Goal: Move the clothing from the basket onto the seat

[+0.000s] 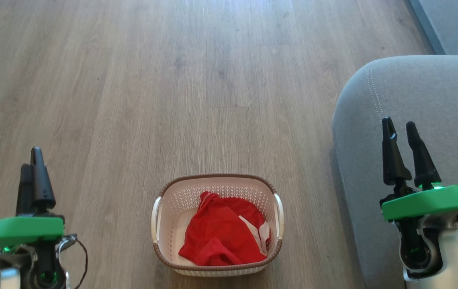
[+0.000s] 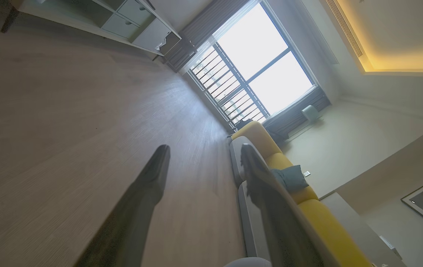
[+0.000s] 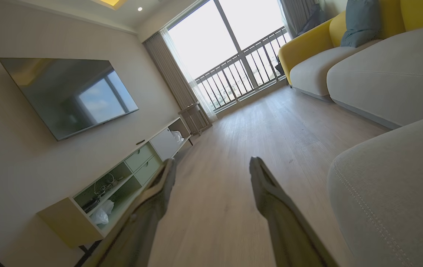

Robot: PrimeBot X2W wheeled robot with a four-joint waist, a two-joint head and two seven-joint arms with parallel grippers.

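Both of my grippers are released and hold nothing; the clothing sits low in the middle between them.

Head view: the basket (image 1: 217,176) stands on the wooden floor (image 1: 172,80), its long axis running across from my left to my right. The clothing (image 1: 221,233) is heaped inside it, towards the basket's right wall and near rim, with a white panel showing at the right. My left gripper (image 1: 32,160) is well apart to the basket's left, my right gripper (image 1: 398,123) about as far to its right, and both point away from me, past the basket. The seat (image 1: 414,92) lies to my right, and my right fingers show against its left edge. I judge the right arm the better placed, since it is already on the seat's side.

Left wrist view: my left gripper (image 2: 205,148) has its fingers spread, with floor and the sofa's edge between them.

Right wrist view: my right gripper (image 3: 211,161) is spread too, with floor ahead and the seat (image 3: 393,185) just to its right.
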